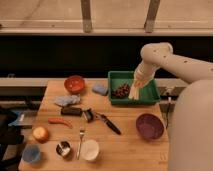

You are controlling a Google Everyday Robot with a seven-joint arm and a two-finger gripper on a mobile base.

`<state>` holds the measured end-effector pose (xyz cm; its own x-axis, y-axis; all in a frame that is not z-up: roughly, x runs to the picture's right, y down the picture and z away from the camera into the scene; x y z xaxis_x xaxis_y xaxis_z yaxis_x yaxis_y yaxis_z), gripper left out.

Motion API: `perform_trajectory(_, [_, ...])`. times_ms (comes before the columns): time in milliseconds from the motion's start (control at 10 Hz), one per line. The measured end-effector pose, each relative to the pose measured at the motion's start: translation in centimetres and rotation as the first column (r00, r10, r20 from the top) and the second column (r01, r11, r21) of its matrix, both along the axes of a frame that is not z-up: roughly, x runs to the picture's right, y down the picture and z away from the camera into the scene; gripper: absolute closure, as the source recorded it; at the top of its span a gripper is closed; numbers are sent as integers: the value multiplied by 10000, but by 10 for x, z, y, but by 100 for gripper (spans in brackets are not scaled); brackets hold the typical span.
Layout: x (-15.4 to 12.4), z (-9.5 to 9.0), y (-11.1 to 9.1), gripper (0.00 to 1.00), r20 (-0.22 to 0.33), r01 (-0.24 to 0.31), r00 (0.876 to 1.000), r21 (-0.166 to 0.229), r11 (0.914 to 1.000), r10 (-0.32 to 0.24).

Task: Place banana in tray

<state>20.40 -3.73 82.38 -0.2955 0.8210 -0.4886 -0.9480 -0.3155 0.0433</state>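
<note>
Upper right of frame, over the green tray (149, 93), the gripper (138, 80) is clenched on the banana (134, 91), which hangs upright beside a dark grape-like cluster (121, 91); risk: if let go while upright, it could topple over the low front wall

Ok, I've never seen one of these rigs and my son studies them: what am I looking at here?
One camera looks down at a wooden table; where it is mounted doesn't show. The white shape coming in from the right is a robot arm. At its end is a pincer, over the green tray. It holds a pale banana end-down, and the lower end seems to be inside the tray. A dark clump lies in the tray beside it. Spread on the table are an orange bowl, a purple bowl, a fork, a red chili, a white cup and other small items.
</note>
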Motion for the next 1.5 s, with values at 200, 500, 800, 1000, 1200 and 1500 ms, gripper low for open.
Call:
perform_trajectory(200, [-3,35,-28,100,57,37,10000,55,10000,-38])
perform_trajectory(500, [19,67,-49,100,-34,-708,9975,140,9974,708])
perform_trajectory(800, [60,72,-43,95,-111,-1896,9818,104,9818,1897])
perform_trajectory(1000, [75,72,-39,76,34,-2464,9692,-43,9692,2464])
perform_trajectory(1200, [76,73,-38,69,116,-2514,9678,-84,9678,2515])
perform_trajectory(1500, [76,73,-39,69,121,-2506,9680,-81,9681,2507])
